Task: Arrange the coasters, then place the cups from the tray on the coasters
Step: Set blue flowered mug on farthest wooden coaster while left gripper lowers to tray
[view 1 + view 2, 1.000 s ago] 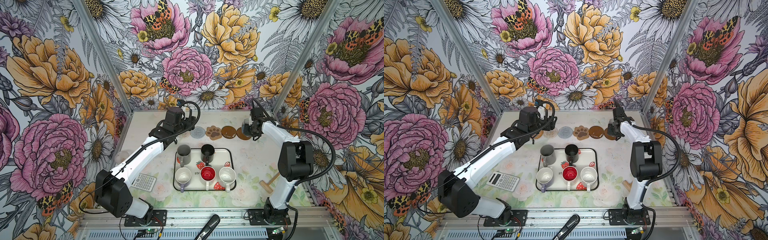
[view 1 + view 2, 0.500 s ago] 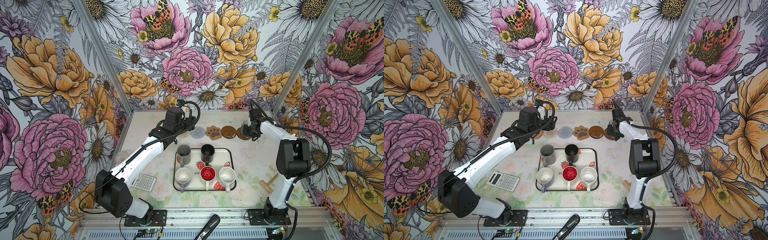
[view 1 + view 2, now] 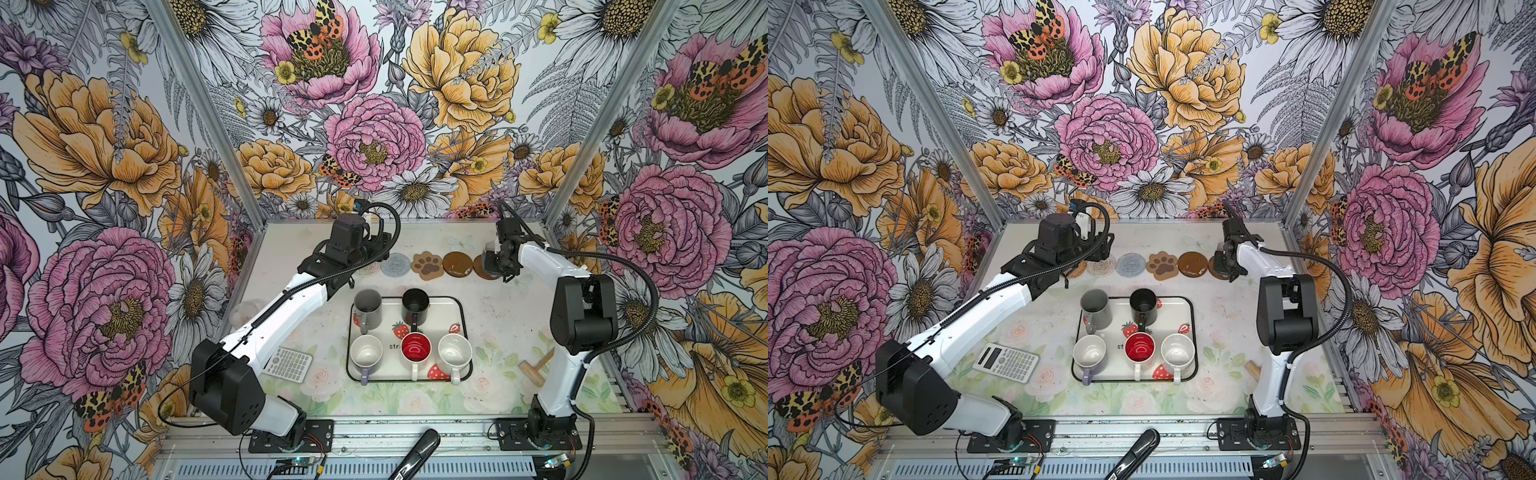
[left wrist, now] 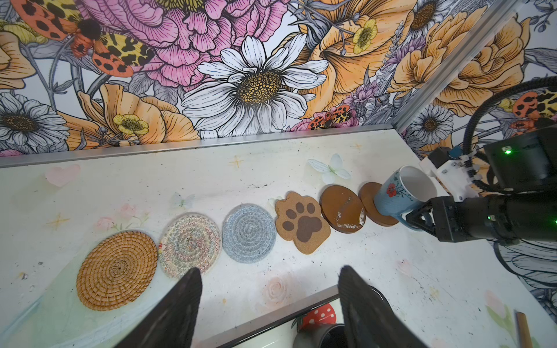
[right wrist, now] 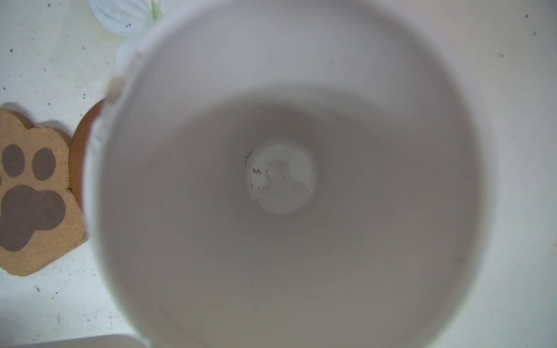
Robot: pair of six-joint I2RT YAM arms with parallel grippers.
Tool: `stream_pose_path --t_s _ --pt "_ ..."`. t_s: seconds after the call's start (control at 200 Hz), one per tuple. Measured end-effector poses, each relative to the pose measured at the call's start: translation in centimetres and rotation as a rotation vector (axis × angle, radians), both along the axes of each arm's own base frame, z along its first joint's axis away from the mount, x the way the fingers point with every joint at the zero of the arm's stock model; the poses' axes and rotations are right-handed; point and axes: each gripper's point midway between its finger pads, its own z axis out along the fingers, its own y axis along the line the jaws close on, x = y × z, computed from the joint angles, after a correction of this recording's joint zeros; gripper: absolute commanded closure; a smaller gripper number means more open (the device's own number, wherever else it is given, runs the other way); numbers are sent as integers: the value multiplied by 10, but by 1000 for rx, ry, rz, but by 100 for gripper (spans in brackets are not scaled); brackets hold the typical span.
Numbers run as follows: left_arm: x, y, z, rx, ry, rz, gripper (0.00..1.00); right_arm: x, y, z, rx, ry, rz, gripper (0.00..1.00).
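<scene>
Left wrist view: the right arm's jaws pinch the light blue mug [image 4: 402, 195] by its handle side, upright over the end brown disc [image 4: 368, 201] of the coaster row. It should be centred before release, or it may sit half off. The mug is white inside and has a painted red flower. The left arm's jaws stand spread above the worktop [image 4: 422, 271].

top views: overhead, whole table [image 3: 498, 307] | left wrist: oblique | right wrist: close, into cup [image 5: 280, 247]
</scene>
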Motion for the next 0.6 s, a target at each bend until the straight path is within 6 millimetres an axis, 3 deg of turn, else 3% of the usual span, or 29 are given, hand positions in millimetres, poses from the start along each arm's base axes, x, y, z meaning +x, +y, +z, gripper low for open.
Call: stream_pose_path --t_s 0.1,0.28,0.6 --pt "0 0 0 0 0 0 27 0 0 0 0 0 0 100" --pt "0 0 1 -1 -2 0 27 0 0 0 0 0 0 77" --pt "-3 1 7 -7 -13 0 27 4 0 2 2 -20 -2 59"
